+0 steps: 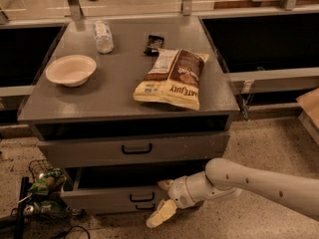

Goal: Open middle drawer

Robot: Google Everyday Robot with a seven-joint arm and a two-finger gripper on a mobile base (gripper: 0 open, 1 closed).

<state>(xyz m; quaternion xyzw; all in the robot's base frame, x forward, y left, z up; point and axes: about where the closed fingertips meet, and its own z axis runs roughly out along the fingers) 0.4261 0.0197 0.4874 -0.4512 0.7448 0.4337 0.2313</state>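
Inspecting below the desk's front edge: found the gripper (162, 199) against the front of the middle drawer (99, 201), nearer the front right corner than the left, on a white arm (249, 180) reaching in from the right. Recorded jaws spread wide, one cream finger (160, 216) angled down toward the floor and the other up at the drawer's top lip, with nothing clamped between them. Located the drawer's small black handle (142, 197) just left of the gripper; could not tell whether touching. Noted the middle drawer standing partly drawn out, a dark gap showing above its front panel, beneath the top drawer (75, 153), itself flush and closed with its own black pull. Logged on the desk top (119, 101): a chip bag (172, 78) lying flat toward the front right corner, a small dark packet (153, 44) behind it near the rear edge, a clear bottle (103, 36) on its side toward the rear left corner, and a pale bowl (71, 69) upright near the left edge. Observed a wire basket (44, 183) with green contents on the floor off the front left corner.
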